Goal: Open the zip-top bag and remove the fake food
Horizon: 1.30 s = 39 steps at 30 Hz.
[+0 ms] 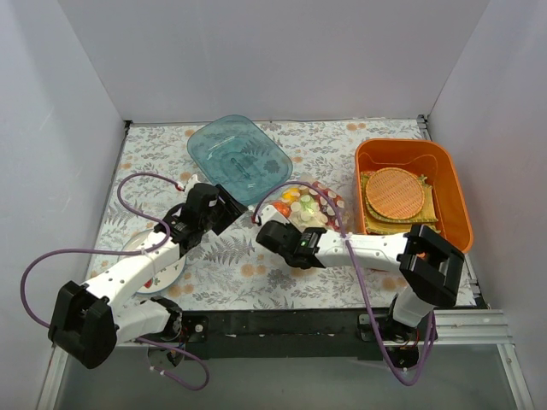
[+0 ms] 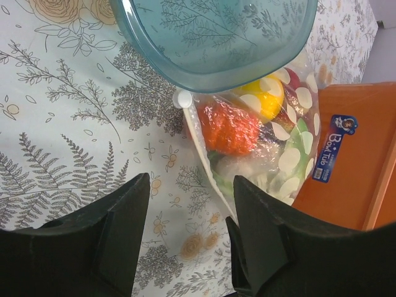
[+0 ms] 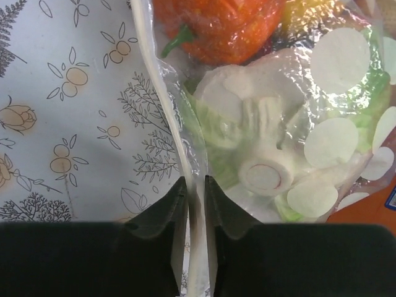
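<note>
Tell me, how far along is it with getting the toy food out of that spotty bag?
Early days. Done: the right gripper is pinched on the zip edge of the zip-top bag. In hand: the left gripper hangs open beside that edge, gripping nothing. Left: the zip looks closed, and the fake food, orange fruit, lemon and cauliflower, all sits inside.

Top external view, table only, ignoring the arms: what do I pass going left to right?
white plate → teal bowl → zip-top bag with the fake food inside → orange tub
</note>
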Each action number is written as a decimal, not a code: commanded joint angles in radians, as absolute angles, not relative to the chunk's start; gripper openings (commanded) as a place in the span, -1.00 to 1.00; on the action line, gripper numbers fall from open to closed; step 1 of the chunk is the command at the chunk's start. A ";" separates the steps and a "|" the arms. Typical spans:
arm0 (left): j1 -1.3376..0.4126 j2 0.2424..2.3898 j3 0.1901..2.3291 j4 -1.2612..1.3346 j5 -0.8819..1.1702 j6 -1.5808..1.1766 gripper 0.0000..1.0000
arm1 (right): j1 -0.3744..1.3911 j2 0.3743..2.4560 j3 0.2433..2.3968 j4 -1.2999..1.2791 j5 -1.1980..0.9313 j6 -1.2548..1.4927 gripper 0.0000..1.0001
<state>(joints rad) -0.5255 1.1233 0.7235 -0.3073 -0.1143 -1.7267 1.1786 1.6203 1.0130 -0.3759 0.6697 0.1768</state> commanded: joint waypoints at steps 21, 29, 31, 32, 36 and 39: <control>-0.520 1.049 0.767 -0.161 -0.061 -1.769 0.08 | 1.192 1.272 1.222 -0.644 0.566 0.206 -0.97; -0.479 0.907 0.621 0.134 -0.080 -1.470 -0.04 | 1.189 1.252 1.341 -0.727 0.503 0.207 -0.97; -0.428 0.907 0.604 0.245 0.037 -1.412 0.00 | 1.190 1.250 1.350 -0.738 0.482 0.209 -0.97; -0.408 0.919 0.594 0.330 0.095 -1.388 0.09 | 1.190 1.244 1.350 -0.741 0.454 0.207 -0.97; -0.325 0.933 0.575 0.483 0.310 -1.339 0.12 | 1.190 1.224 1.330 -0.752 0.420 0.227 -0.97; -0.301 0.940 0.598 0.443 0.350 -1.332 0.02 | 1.189 1.197 1.315 -0.753 0.410 0.239 -0.97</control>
